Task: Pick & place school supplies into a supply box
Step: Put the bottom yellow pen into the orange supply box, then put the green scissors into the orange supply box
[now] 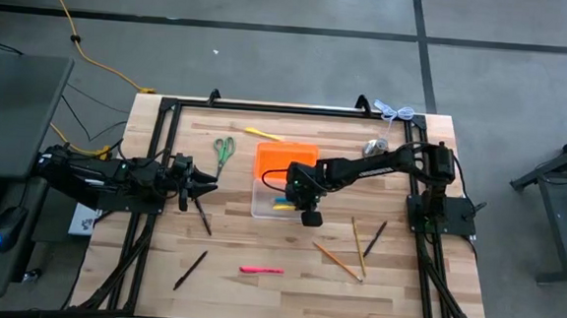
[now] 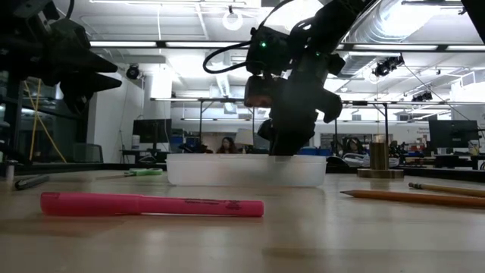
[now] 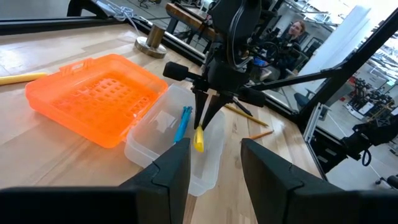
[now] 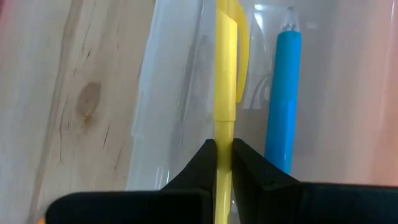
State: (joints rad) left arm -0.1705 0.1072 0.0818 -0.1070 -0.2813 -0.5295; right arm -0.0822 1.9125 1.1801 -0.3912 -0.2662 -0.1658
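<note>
The supply box is a clear tray (image 1: 266, 209) with its orange lid (image 1: 285, 159) open beside it toward the far edge. A blue pen (image 4: 283, 112) lies in the tray. My right gripper (image 1: 289, 199) stands over the tray, pointing down, shut on a yellow pen (image 3: 198, 140). My left gripper (image 3: 214, 149) hovers open at the table's left (image 1: 210, 181), above a black pen (image 1: 204, 216). Green-handled scissors (image 1: 224, 151), another yellow pen (image 1: 263, 134), a pink marker (image 2: 151, 205), pencils (image 1: 338, 261) and two more black pens (image 1: 190, 270) (image 1: 375, 238) lie flat on the table. My right gripper pinches the yellow pen's barrel (image 4: 224, 134) between its two fingers (image 4: 202, 158), coming from above and pointing down into the tray. The pen runs on past the fingertips, its clip end (image 4: 236, 37) low inside the clear tray beside the blue pen. I cannot tell whether it touches the tray's floor.
A silver bell-shaped object (image 1: 375, 147) stands near the far right, behind the box. Black frame rails (image 1: 267, 107) border the table. People sit in the room beyond (image 3: 292, 34). Bare wood lies between the box and the pink marker (image 1: 261, 270).
</note>
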